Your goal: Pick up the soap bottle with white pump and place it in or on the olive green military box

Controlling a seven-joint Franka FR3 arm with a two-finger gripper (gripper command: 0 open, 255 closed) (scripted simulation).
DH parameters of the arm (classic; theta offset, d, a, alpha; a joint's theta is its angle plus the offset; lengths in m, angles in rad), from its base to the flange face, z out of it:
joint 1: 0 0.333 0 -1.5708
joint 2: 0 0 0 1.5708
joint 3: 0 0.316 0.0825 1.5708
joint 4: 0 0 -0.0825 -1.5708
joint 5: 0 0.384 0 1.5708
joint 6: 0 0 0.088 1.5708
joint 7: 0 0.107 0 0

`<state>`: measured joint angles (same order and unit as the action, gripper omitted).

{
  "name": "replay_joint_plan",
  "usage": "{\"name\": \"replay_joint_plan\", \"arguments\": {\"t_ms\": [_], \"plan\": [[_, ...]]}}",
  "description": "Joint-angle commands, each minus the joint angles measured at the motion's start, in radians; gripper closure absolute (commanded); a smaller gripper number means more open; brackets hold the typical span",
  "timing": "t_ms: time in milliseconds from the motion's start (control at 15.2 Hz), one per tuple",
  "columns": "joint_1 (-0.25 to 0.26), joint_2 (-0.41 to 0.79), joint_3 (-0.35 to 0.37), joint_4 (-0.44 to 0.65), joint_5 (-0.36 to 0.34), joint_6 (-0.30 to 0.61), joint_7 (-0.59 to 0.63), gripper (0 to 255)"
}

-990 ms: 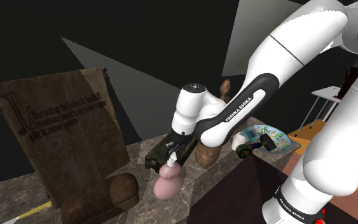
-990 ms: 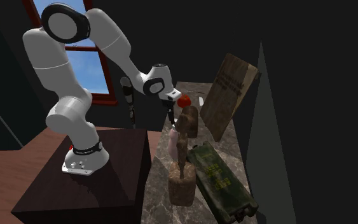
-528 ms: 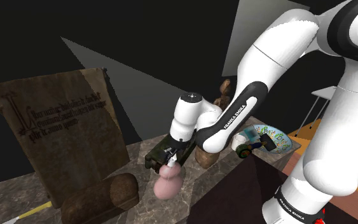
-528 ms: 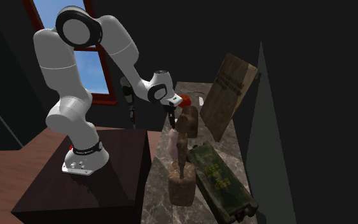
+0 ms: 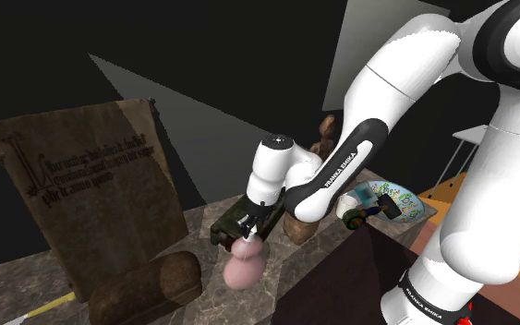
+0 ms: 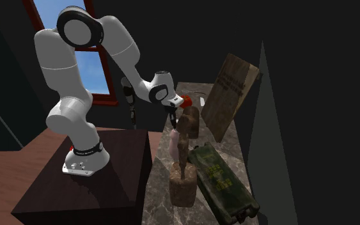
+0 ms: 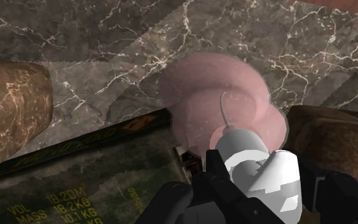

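Note:
The pink soap bottle (image 5: 245, 266) with a white pump (image 7: 260, 170) stands upright on the marble top. My gripper (image 5: 247, 231) sits over it from above, shut on the pump head; in the wrist view the black fingers (image 7: 190, 198) clasp the pump on both sides, gripper (image 7: 257, 192). The olive green military box (image 7: 88, 167) with yellow lettering lies flat right beside the bottle. In the second exterior view the bottle (image 6: 173, 143) is partly hidden behind a brown carved figure, the box (image 6: 223, 183) lies past it, and the gripper (image 6: 172, 119) hangs above the bottle.
A large brown lettered board (image 5: 82, 185) leans at the shoulder view's left, a brown log-like piece (image 5: 147, 282) in front of it. A carved wooden figure (image 6: 185, 160) stands close to the bottle. A patterned bowl (image 5: 392, 201) and a red round thing (image 6: 185, 101) sit nearby.
My gripper came down over the pump and its fingers closed on it. The bottle and box stayed where they were.

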<state>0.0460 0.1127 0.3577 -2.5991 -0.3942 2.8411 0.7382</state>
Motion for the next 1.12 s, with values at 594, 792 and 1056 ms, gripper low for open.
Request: {"name": "replay_joint_plan", "arguments": {"t_ms": [594, 792, 1056], "plan": [[-0.009, -0.033, 0.02, -0.004, 0.056, -0.023, -0.044, 255], [-0.015, -0.082, 0.039, -0.007, 0.135, -0.061, -0.105, 255], [-0.009, -0.144, 0.048, -0.005, 0.223, -0.116, -0.172, 255]]}}
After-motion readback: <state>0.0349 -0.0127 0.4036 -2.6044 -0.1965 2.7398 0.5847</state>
